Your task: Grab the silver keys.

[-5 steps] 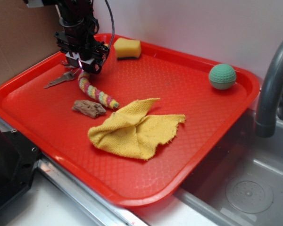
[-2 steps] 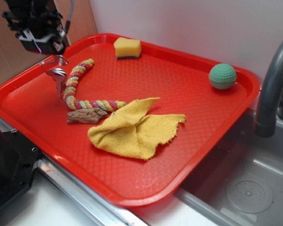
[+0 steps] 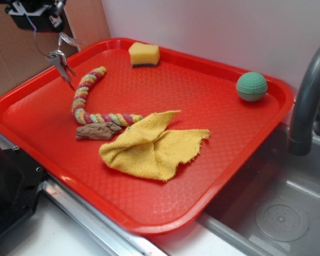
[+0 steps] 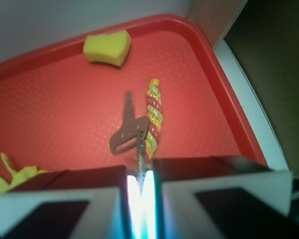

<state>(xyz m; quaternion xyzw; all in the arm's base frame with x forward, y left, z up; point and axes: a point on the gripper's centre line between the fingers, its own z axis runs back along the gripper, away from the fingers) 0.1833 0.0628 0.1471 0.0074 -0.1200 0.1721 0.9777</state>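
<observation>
Dangling from the hand (image 3: 52,13), silver keys (image 3: 60,62) above tray's (image 3: 37,114) left edge

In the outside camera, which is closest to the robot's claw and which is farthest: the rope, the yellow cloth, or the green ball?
From the gripper, top left:
1. The rope, just below it on the tray's left.
2. The yellow cloth, mid-tray, toward the front.
3. The green ball, far right corner.

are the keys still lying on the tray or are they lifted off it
Lifted. The silver keys dangle from the shut gripper, hanging clear above the red tray beside the braided rope.
</observation>
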